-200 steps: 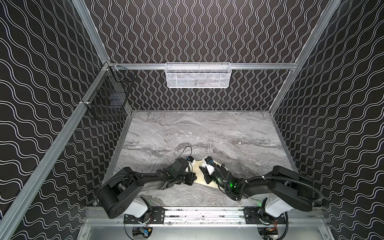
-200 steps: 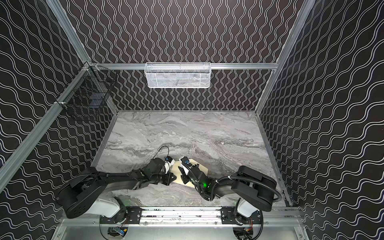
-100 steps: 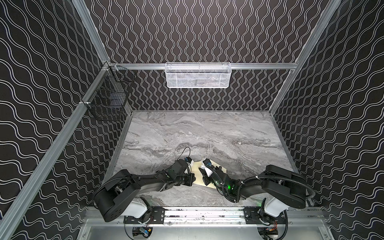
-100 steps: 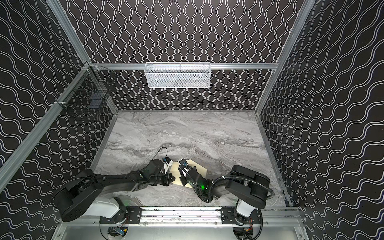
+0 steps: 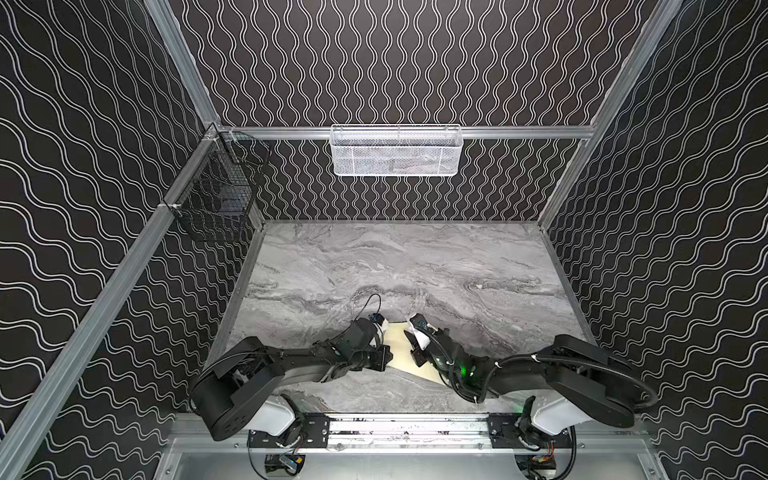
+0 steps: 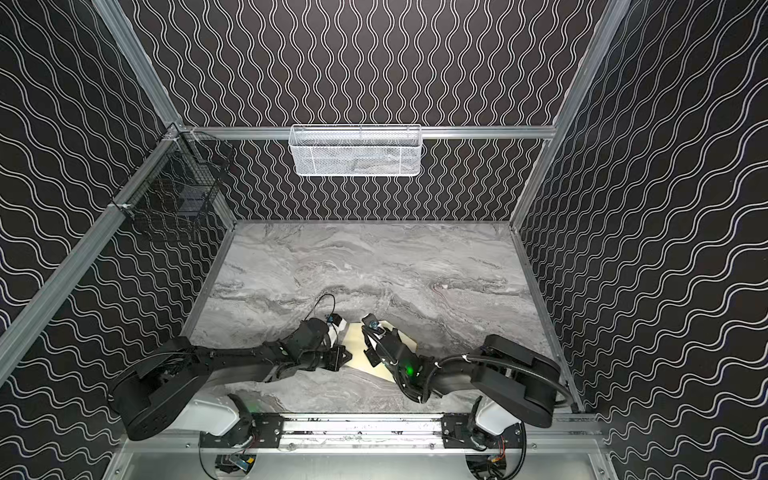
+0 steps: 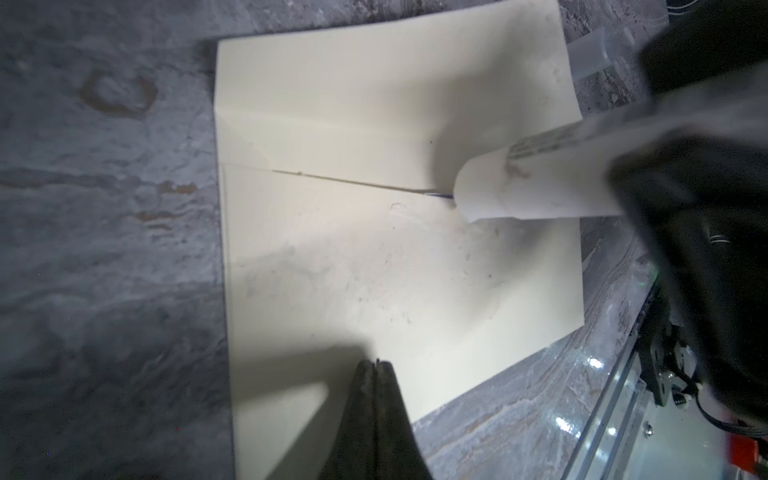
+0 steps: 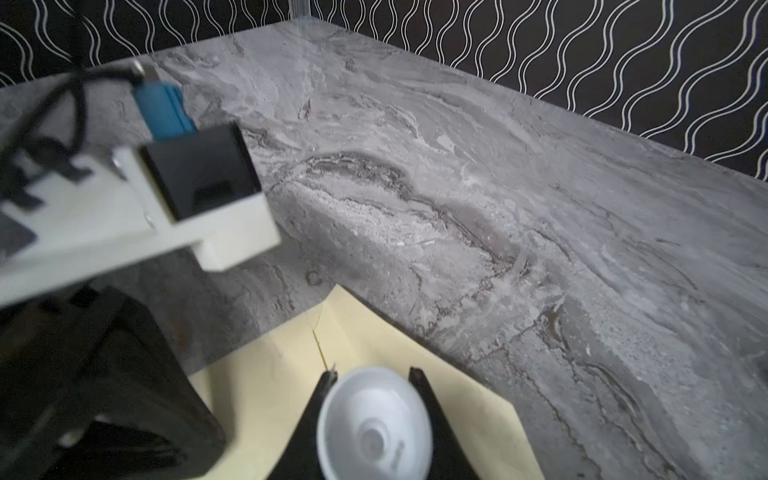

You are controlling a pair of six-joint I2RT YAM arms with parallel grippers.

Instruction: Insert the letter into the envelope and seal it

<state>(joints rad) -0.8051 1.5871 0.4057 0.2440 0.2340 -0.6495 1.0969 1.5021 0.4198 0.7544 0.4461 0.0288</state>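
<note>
Pinching a white tube (image 7: pixel 536 183), maybe a glue stick, right gripper (image 8: pixel 374 372) holds its tip on envelope (image 7: pixel 374 270) flap seam | left gripper (image 7: pixel 376 365) fingers pressed together over envelope body, apart from tube

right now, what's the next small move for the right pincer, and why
Probably draw the white cylinder along the flap seam: its tip rests at one end, a dark gap suggests the flap is unstuck, and the shut left pincer seems to pin the envelope.

The cream envelope (image 7: pixel 374 270) lies flat on the table (image 7: pixel 104 249), flap folded open. Only a thin blue sliver of the letter (image 7: pixel 440 193) shows at the envelope's mouth.
</note>
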